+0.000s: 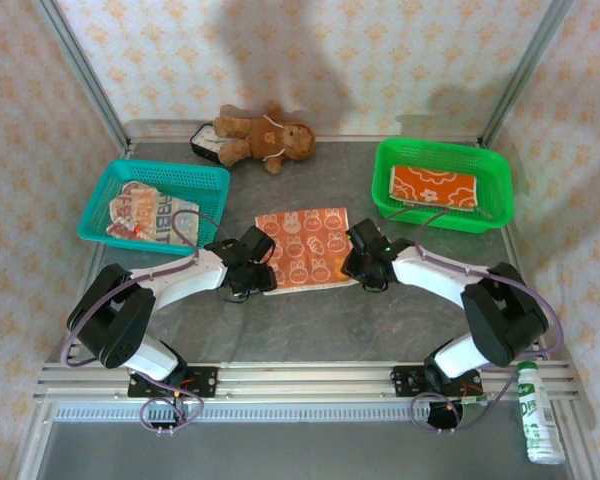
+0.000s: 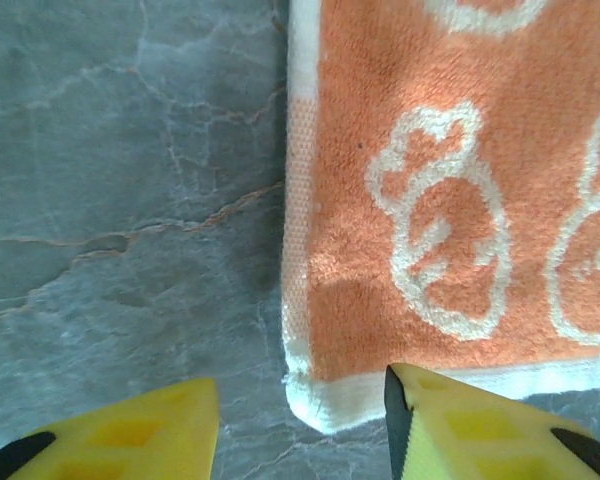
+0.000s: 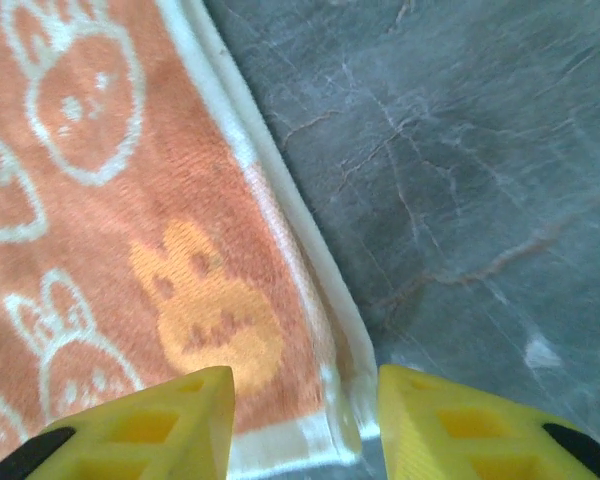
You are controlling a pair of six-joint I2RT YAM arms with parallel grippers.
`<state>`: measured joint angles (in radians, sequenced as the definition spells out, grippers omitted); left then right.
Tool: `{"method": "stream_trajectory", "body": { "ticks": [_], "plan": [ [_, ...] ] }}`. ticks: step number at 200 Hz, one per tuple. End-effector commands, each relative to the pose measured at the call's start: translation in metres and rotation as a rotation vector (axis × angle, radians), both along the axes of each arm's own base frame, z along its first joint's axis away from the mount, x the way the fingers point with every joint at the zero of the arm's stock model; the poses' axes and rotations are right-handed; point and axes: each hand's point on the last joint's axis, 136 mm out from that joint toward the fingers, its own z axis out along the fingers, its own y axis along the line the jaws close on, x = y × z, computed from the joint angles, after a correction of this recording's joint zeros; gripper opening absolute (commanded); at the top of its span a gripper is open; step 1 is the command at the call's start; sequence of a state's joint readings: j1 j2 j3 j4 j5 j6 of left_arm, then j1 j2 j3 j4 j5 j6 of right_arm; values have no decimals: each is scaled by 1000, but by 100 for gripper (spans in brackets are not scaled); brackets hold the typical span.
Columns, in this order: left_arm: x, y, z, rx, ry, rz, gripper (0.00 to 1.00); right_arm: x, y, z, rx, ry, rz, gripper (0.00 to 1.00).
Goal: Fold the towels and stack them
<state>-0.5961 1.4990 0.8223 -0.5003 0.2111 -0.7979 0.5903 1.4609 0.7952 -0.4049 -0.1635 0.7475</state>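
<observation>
The orange-and-cream towel (image 1: 303, 247) with cartoon figures is seen lying flat on the grey marbled counter (image 1: 310, 325), about midway between the two baskets and just ahead of both arms. The left end effector (image 2: 300, 400) is held low over the towel's near left corner; its yellow fingers (image 2: 140, 430) are apart, with the white-bordered corner lying in the gap between them and nothing clamped. The right end effector (image 3: 305, 400) is placed likewise at the near right corner, its fingers also apart, the towel's edge and corner lying between them unheld. The orange towel with white flowers (image 1: 433, 187) is seen lying inside the green basket (image 1: 440, 148) at the far right of the counter. The cream towel with coloured lettering (image 1: 152, 215) is lying crumpled in the teal basket (image 1: 165, 170) at the far left. A brown teddy bear (image 1: 265, 137) is lying at the back edge of the counter, between the baskets and well apart from the towels. A white-and-green bottle (image 1: 540, 420) is lying on the frame beside the right arm's base.
</observation>
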Motion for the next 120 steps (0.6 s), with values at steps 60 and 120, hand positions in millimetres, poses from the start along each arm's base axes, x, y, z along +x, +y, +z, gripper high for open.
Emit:
{"method": "stream_trajectory", "body": {
  "ticks": [60,120],
  "plan": [
    [67,-11,43,71,-112,-86,33,44,21,42,-86,-108,173,20],
    [102,-17,4,55,-56,-74,14,73,48,-14,-116,-14,240,2]
  ]
}}
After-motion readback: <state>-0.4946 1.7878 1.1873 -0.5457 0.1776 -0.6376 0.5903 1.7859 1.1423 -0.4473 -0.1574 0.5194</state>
